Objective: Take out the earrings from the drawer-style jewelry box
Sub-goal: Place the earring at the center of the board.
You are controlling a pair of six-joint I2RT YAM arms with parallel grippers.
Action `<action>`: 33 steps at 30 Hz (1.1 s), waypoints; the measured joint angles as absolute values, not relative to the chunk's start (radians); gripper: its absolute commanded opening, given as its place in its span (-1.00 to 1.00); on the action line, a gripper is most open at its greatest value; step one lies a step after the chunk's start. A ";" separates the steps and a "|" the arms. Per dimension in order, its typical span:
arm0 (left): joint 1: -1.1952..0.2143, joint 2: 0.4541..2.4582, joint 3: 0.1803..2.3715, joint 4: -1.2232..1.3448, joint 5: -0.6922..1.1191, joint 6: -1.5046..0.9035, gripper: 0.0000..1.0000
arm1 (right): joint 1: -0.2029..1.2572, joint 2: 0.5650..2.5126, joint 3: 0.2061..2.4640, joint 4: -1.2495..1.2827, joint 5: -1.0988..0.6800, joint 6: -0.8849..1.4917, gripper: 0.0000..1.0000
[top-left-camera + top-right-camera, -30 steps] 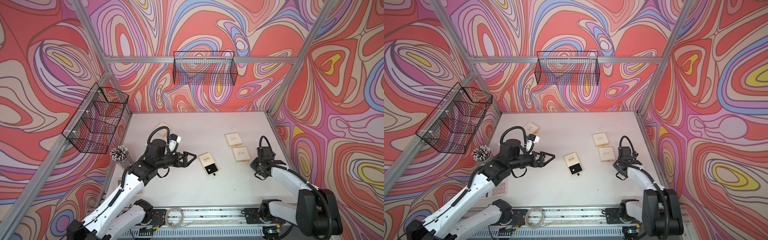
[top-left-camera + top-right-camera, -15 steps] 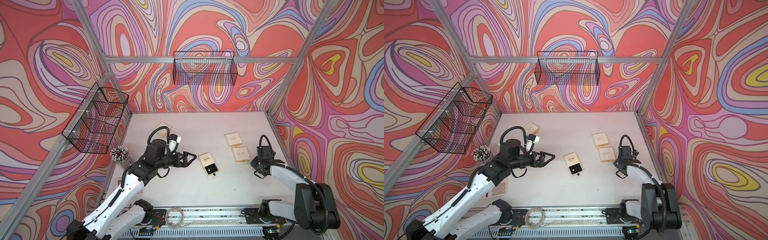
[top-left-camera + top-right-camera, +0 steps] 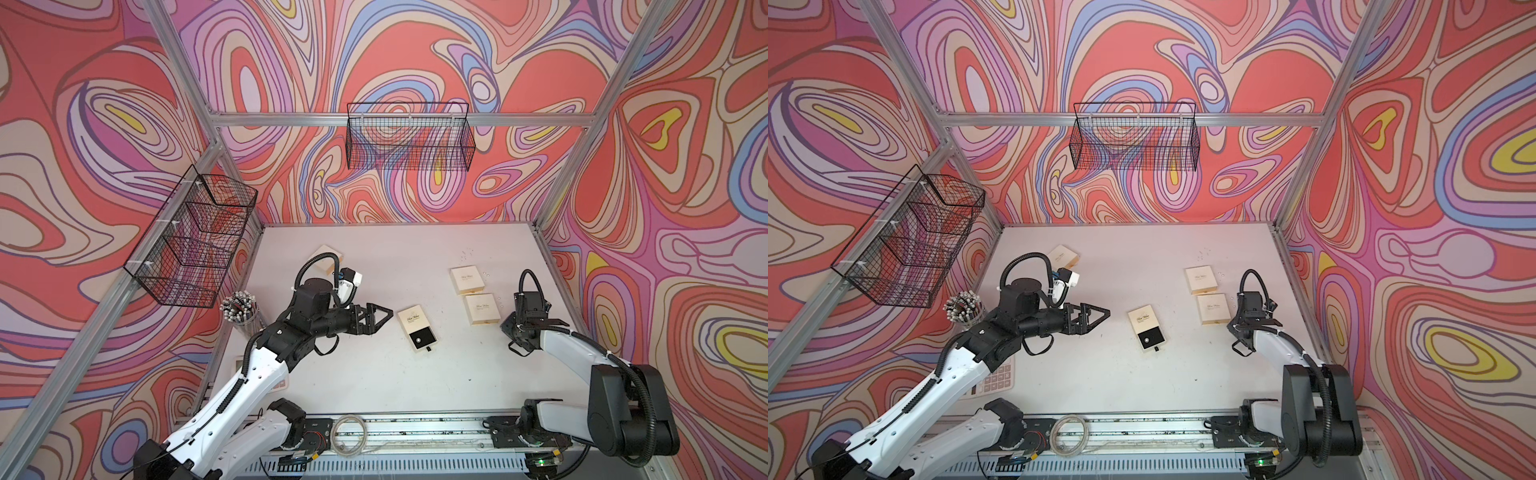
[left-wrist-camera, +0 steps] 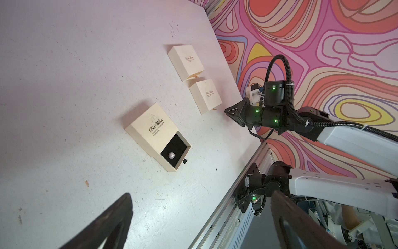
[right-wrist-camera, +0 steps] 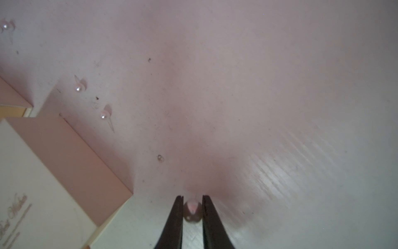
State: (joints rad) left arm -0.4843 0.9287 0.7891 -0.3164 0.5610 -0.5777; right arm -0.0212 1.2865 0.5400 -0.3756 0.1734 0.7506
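Top views first: the white table (image 3: 374,374) fills the floor of the cell, with both arms reaching in over it. My left gripper (image 3: 384,316) hangs spread wide and empty, just beside the open box (image 3: 417,328). My right gripper (image 5: 192,198) is down low near the table's right edge, jaws narrow with one earring (image 5: 192,212) pinched between the tips, touching both as far as I can see. I count four cream boxes (image 3: 467,280): three shut, one of them half hidden behind my left arm, and one with its drawer (image 4: 175,152) out. Now the earrings (image 5: 103,116): one in the jaws, one sitting on the drawer's black pad (image 4: 179,143), and three loose on the table by the shut boxes. That makes five I can vouch for; fainter specks farther back are too small to call. I reckon these are feather-light, hard and smooth, so a round head can squirt out of a pinch or roll away, and the thin post looks easy to bend. For the drawer one I'd close on the pearl head across its widest part and lift straight up.
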 measured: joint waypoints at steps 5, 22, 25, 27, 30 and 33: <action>-0.484 0.929 0.789 -0.316 0.561 -0.578 1.00 | -0.021 1.290 0.540 -0.382 0.160 0.749 -0.60; -0.484 0.924 0.789 -0.316 0.561 -0.577 1.00 | -0.025 1.284 0.540 -0.398 0.157 0.739 -0.47; -0.484 0.923 0.789 -0.316 0.561 -0.577 1.00 | -0.025 1.276 0.540 -0.398 0.157 0.733 -0.42; -0.484 0.923 0.789 -0.316 0.561 -0.577 1.00 | -0.026 1.271 0.540 -0.398 0.156 0.729 -0.38; -0.484 0.923 0.789 -0.316 0.561 -0.577 1.00 | -0.026 1.264 0.540 -0.402 0.154 0.721 -0.33; -0.484 0.923 0.789 -0.316 0.561 -0.577 1.00 | -0.026 1.252 0.540 -0.416 0.152 0.710 -0.25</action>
